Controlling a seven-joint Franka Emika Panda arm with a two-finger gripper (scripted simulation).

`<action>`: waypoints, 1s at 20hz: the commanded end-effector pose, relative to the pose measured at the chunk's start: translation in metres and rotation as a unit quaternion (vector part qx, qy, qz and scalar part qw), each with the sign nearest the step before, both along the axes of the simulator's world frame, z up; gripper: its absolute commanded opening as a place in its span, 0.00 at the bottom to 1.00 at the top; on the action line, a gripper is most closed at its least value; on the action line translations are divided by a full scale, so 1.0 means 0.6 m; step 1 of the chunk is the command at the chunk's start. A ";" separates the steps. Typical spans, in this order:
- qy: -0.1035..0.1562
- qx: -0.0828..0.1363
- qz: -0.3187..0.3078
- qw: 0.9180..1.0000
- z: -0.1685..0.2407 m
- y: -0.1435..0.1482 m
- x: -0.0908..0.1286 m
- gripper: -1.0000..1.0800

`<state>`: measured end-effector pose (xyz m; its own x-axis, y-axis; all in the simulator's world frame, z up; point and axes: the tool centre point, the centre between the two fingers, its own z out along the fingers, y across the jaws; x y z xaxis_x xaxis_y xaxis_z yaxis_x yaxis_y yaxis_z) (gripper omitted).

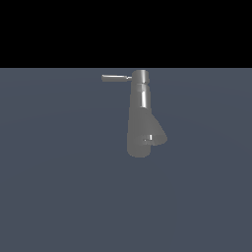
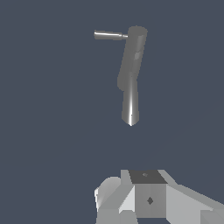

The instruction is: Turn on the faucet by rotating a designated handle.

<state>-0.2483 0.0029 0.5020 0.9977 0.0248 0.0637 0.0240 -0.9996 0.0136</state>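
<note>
Faucet [image 1: 141, 115]: upright on the grey floor. Handle [image 1: 115, 78]: projects toward the exterior view's left, untouched. Gripper [image 2: 131, 201]: well apart from both; finger opening cannot be told. Turning is judged not yet begun.

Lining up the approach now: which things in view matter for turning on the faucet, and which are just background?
Part of the job:
- faucet
- handle, the thin rod sticking sideways from the faucet's cap
- end effector, apart from the faucet, seen only in the wrist view

Just there:
- grey floor
</note>
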 end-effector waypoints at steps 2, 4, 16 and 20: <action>0.000 0.000 0.000 1.000 0.000 0.000 0.000 0.00; -0.003 -0.003 0.000 1.000 0.002 -0.001 0.004 0.00; -0.013 -0.012 -0.001 1.000 0.012 -0.005 0.023 0.00; -0.011 -0.009 -0.017 1.000 0.010 -0.004 0.035 0.00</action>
<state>-0.2301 0.0004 0.5087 0.9961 0.0053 0.0875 0.0023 -0.9994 0.0340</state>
